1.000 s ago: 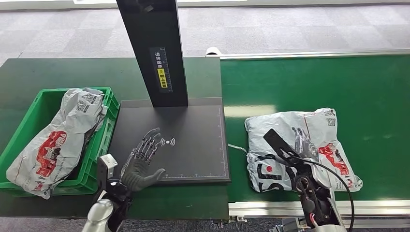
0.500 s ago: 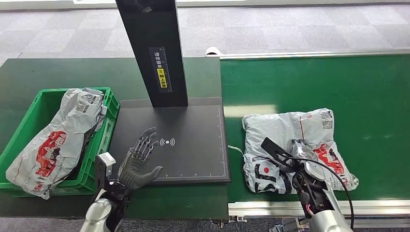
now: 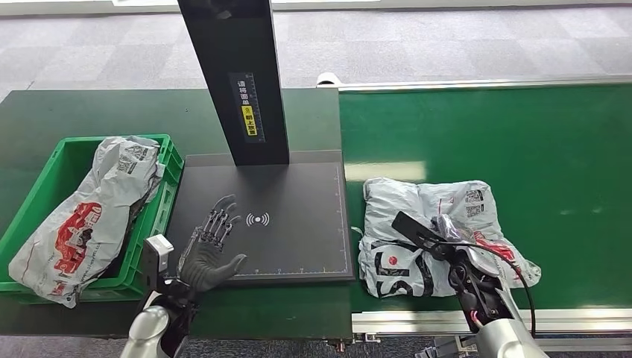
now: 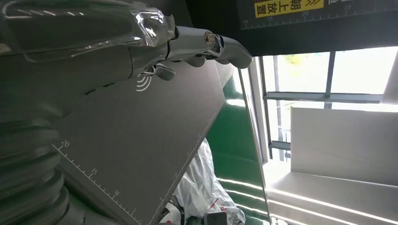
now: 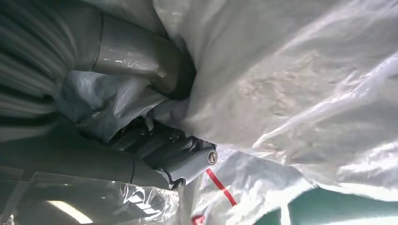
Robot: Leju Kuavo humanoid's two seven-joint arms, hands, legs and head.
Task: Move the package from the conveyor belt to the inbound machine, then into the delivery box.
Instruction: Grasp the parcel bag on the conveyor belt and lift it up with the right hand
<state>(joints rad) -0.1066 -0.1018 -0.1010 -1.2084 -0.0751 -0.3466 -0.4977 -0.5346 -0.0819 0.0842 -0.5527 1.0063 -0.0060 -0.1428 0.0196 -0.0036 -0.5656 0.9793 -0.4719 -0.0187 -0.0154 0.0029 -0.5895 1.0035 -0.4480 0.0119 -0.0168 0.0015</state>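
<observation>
A crumpled grey plastic package [image 3: 425, 224] with red and black print lies on the green conveyor belt [image 3: 522, 127], close to the scanner's right edge. My right hand [image 3: 454, 242] grips its near side; in the right wrist view the fingers [image 5: 183, 157] dig into the grey film of the package [image 5: 291, 79]. The inbound machine is a black flat scanner plate [image 3: 298, 194] with a black post [image 3: 235, 74]. My left hand [image 3: 210, 250] hovers open over the plate's front left corner, holding nothing. The left wrist view shows its fingers [image 4: 206, 44] above the plate [image 4: 141, 150].
A green delivery box [image 3: 56, 171] stands at the left on the dark table and holds another grey package [image 3: 89, 216]. The belt's metal front rail [image 3: 417, 321] runs under my right arm. Grey carpet lies beyond the table.
My right hand has moved down and closed on the package, which has shifted only slightly left along the belt. My left hand has drifted slightly back and left.
</observation>
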